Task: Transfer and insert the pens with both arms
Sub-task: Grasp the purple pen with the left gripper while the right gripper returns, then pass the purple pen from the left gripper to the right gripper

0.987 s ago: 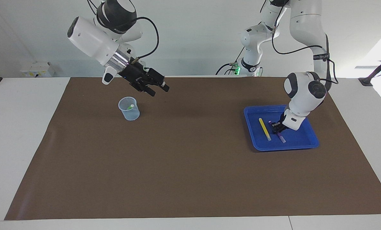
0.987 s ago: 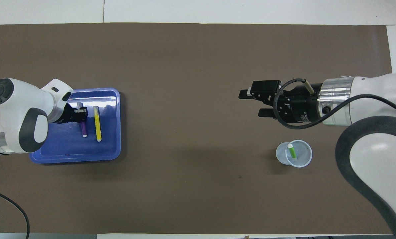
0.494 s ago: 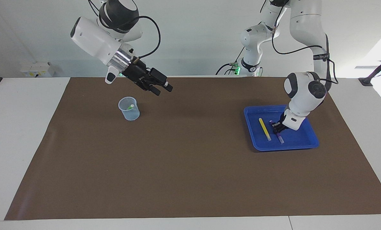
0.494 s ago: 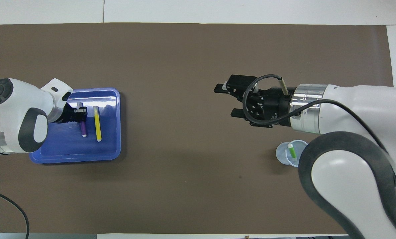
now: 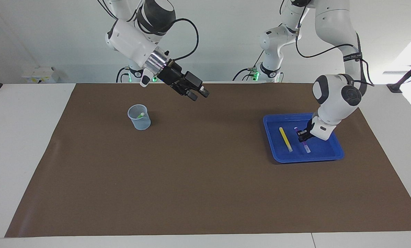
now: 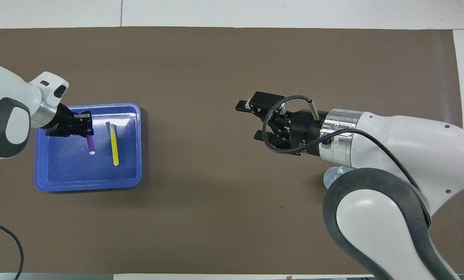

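Note:
My left gripper (image 5: 302, 135) (image 6: 86, 130) is shut on the purple pen (image 5: 305, 144) (image 6: 90, 145), holding it near its dark end. The pen hangs tilted just over the floor of the blue tray (image 5: 333, 152) (image 6: 88, 185), whitish end down. The yellow pen (image 5: 285, 138) (image 6: 114, 144) lies flat in the tray beside it. The green pen (image 5: 141, 115) (image 6: 340, 170) stands in the clear plastic cup (image 5: 139, 119) (image 6: 330, 177). My right gripper (image 5: 198, 94) (image 6: 248, 120) is open and holds nothing, up in the air over the mat's middle.
A brown mat (image 5: 205, 179) covers most of the white table. In the overhead view my right arm's elbow hides most of the cup. The tray sits toward the left arm's end, the cup toward the right arm's end.
My left gripper has risen a little with the purple pen, tilting it off the tray floor. My right arm has swung away from the cup toward the table's middle, still open.

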Robot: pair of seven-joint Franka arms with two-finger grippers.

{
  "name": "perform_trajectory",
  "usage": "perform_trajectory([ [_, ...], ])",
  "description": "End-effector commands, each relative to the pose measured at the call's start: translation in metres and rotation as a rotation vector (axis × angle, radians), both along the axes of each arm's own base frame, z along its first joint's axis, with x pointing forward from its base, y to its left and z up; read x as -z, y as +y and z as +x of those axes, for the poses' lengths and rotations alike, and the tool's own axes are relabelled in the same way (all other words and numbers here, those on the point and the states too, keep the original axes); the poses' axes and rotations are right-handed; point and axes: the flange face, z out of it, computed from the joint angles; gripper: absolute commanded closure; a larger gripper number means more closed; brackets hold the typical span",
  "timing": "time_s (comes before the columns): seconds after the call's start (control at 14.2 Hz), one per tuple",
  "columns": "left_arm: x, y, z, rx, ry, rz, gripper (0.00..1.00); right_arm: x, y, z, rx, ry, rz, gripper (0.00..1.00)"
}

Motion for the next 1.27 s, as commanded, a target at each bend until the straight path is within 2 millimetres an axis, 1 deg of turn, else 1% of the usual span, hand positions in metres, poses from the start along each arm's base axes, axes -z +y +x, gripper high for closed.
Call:
perform_trajectory([
  [0.0, -0.038, -0.019, -0.002, -0.168, 0.068, -0.071, 1.0, 0.005, -0.002, -0.003, 0.007, -0.002, 0.007, 0.0],
  [0.07, -0.05, -0.032, -0.004, -0.249, 0.101, -0.104, 1.0, 0.007, -0.002, -0.002, -0.011, -0.02, -0.002, 0.0],
  [0.21, -0.064, -0.054, -0.008, -0.451, 0.188, -0.137, 1.0, 0.009, -0.002, -0.002, -0.045, -0.06, -0.021, 0.0],
  [0.35, -0.078, -0.089, -0.014, -0.601, 0.243, -0.176, 1.0, 0.009, -0.002, -0.001, -0.048, -0.069, -0.024, 0.0],
  [0.49, -0.082, -0.112, -0.019, -0.743, 0.337, -0.241, 1.0, 0.012, -0.002, -0.002, -0.048, -0.069, -0.028, 0.05],
  [0.56, -0.086, -0.128, -0.025, -0.775, 0.382, -0.272, 1.0, 0.012, -0.002, -0.003, -0.051, -0.07, -0.029, 0.05],
  [0.78, -0.088, -0.174, -0.038, -0.897, 0.48, -0.319, 1.0, 0.013, 0.017, -0.011, -0.108, -0.109, -0.051, 0.11],
  [0.92, -0.09, -0.195, -0.046, -0.931, 0.549, -0.343, 1.0, 0.022, 0.032, -0.016, -0.158, -0.149, -0.084, 0.16],
  [1.06, -0.089, -0.214, -0.056, -0.956, 0.573, -0.346, 1.0, 0.028, 0.044, -0.02, -0.21, -0.176, -0.123, 0.22],
  [1.13, -0.089, -0.22, -0.064, -0.972, 0.588, -0.361, 1.0, 0.03, 0.045, -0.019, -0.238, -0.198, -0.163, 0.26],
  [1.2, -0.091, -0.222, -0.071, -0.993, 0.6, -0.383, 1.0, 0.03, 0.045, -0.019, -0.256, -0.215, -0.185, 0.26],
])
